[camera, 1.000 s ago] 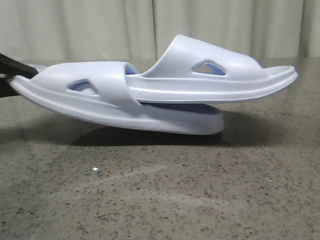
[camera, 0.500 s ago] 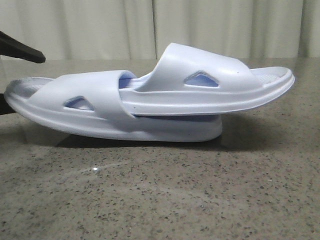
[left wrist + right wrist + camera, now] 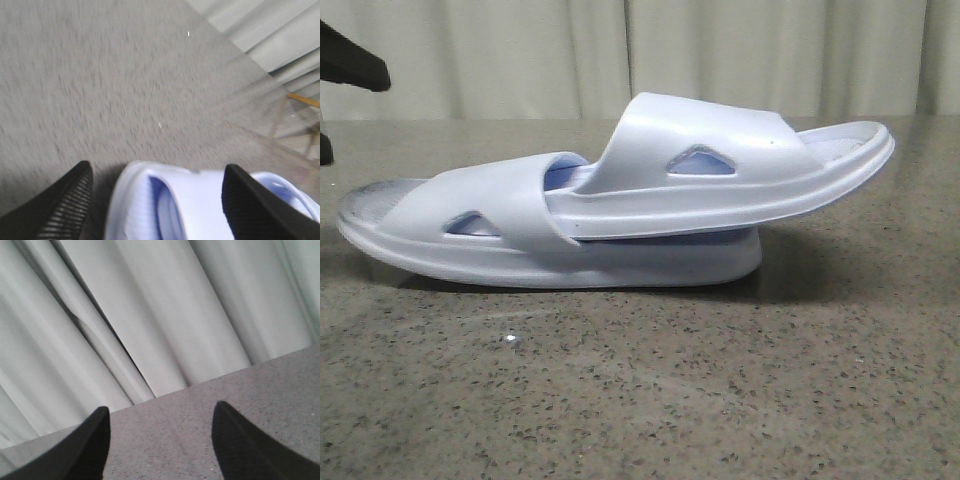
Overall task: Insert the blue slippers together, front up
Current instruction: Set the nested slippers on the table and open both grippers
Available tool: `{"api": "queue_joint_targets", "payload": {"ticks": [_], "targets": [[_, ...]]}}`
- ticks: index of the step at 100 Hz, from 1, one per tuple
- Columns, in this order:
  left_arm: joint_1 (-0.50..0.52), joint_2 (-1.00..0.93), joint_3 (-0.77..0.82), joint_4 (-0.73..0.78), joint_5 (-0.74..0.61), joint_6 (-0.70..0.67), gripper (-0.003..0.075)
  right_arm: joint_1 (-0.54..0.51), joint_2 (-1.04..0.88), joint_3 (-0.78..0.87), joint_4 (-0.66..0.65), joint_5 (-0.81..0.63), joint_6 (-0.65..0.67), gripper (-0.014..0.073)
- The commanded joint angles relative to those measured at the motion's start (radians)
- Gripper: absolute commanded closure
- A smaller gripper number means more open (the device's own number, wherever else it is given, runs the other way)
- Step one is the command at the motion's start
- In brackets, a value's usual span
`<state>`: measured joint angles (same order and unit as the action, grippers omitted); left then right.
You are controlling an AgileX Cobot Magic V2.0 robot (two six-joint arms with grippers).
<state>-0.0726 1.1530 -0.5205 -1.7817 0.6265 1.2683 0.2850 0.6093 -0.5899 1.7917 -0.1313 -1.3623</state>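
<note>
Across the middle of the front frame: blue slippers (image 3: 620,200) nested, resting on the table (image 3: 640,390). Look light, squishy foam; best grabbed by a sole edge. Left gripper (image 3: 157,205) spread wide over them, probably clear, view's blurry. Right gripper (image 3: 160,447) open, empty.

Speckled granite tabletop (image 3: 650,390), pale curtains (image 3: 720,55) behind
</note>
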Motion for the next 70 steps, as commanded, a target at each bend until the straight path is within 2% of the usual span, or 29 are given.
{"api": "queue_joint_targets", "payload": {"ticks": [1, 12, 30, 56, 70], "targets": [[-0.007, -0.075, -0.040, -0.079, -0.031, 0.097, 0.0244, -0.002, -0.003, -0.029, -0.067, -0.037, -0.024, 0.0213], [-0.007, -0.151, -0.040, -0.061, -0.105, 0.144, 0.0244, -0.002, -0.003, -0.029, -0.079, -0.103, -0.109, 0.0213], [-0.007, -0.310, -0.038, 0.019, -0.217, 0.149, 0.0244, -0.002, -0.003, -0.029, -0.079, -0.110, -0.286, 0.0213], [-0.007, -0.539, 0.015, 0.136, -0.319, 0.149, 0.0244, -0.002, -0.011, 0.005, -0.081, -0.098, -0.382, 0.0213], [-0.007, -0.644, 0.080, 0.152, -0.369, 0.149, 0.0244, -0.002, -0.063, 0.070, -0.097, -0.063, -0.384, 0.0213]]}}
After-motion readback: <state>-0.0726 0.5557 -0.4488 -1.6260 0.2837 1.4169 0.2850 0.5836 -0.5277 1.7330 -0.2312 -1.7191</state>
